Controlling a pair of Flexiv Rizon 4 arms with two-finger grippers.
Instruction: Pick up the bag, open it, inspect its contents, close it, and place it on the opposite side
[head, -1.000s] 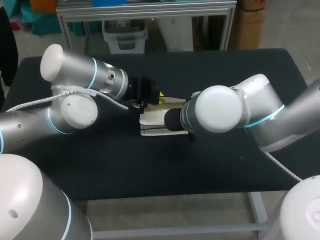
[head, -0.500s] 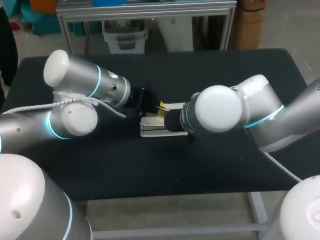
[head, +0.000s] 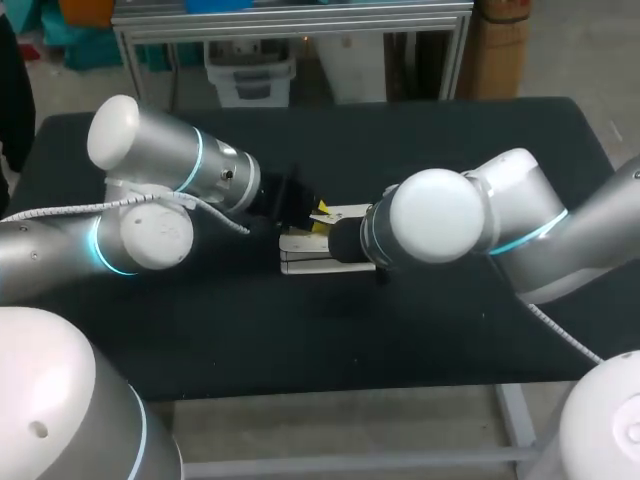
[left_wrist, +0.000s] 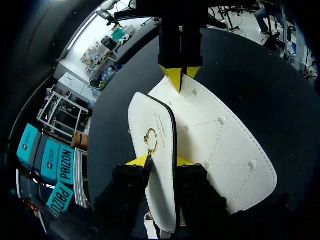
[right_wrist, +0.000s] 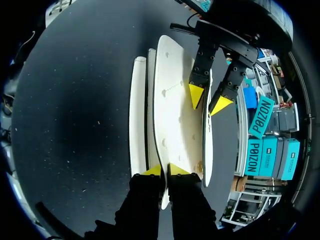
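At the tabletop's (head: 420, 330) middle, head view, we see the white bag (head: 300, 248) resting. Left wrist view: our left pincer (left_wrist: 160, 161) is open around its flap (left_wrist: 152, 125). Right wrist view: our right pincer (right_wrist: 165, 170) pinches the opposite edge; we judge that uneven pulling could slip this only hold.

bag (left_wrist: 215, 145): white, leather-like, smooth with a slight sheen; stitched lines and small studs are seen, and the edges are trimmed in black.
ring (left_wrist: 151, 136): gold-coloured metal, shiny.
worktop (head: 300, 330): black, matt, finely speckled.
fingers (left_wrist: 135, 161): black matt bodies, smooth yellow tips.
arms (head: 170, 160): silver-grey satin shells, glossy white joint caps.
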